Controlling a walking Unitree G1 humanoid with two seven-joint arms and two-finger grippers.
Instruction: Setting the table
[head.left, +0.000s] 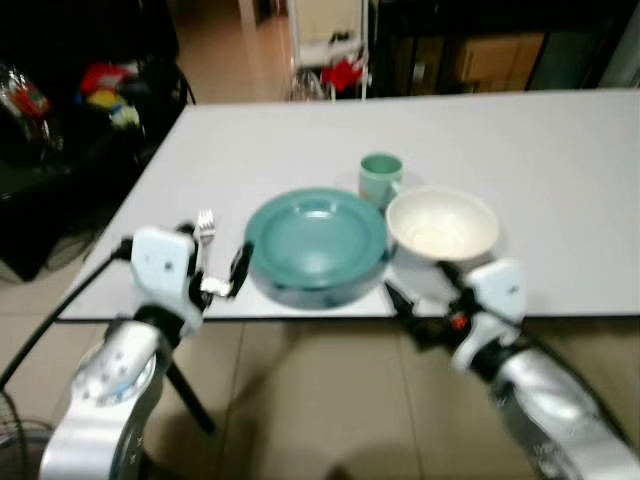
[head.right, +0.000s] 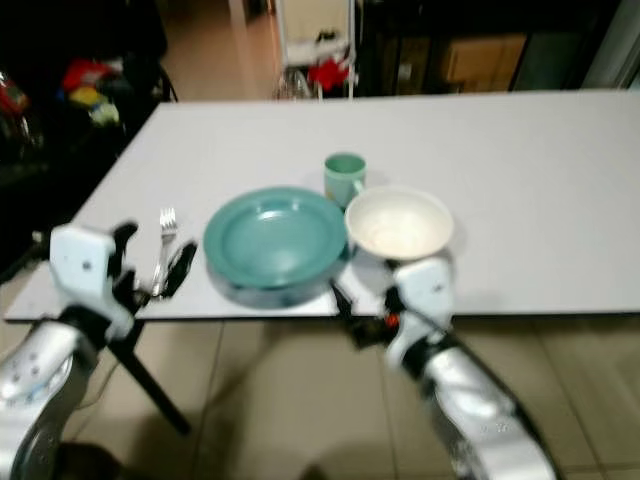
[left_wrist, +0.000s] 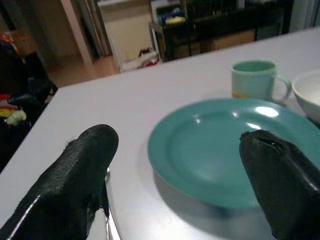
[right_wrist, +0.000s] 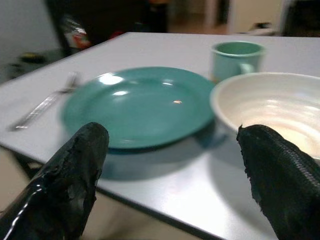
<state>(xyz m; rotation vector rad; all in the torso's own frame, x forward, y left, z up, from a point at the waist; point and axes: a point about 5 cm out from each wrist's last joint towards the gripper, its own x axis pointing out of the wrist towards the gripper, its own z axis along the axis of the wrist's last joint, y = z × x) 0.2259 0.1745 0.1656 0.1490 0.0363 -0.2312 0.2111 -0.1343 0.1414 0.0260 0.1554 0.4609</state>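
On the white table (head.left: 560, 160) we count one green plate (head.left: 317, 243), one mug (head.left: 379, 178) behind it, one bowl (head.left: 442, 226) touching its right, one fork (head.right: 163, 250) left, and both left gripper (head.left: 222, 268) and right gripper (head.left: 420, 290) spread wide, empty, near it.

Before me a round teal plate (head.left: 316, 243) lies flat near the front edge of the white bench (head.left: 560, 170). A cream bowl (head.left: 442, 226) sits upright just beside its right rim, apparently touching it. A pale green mug (head.left: 380, 178) stands upright just behind them. A silver fork (head.right: 163, 250) lies left of the plate, tines pointing away.
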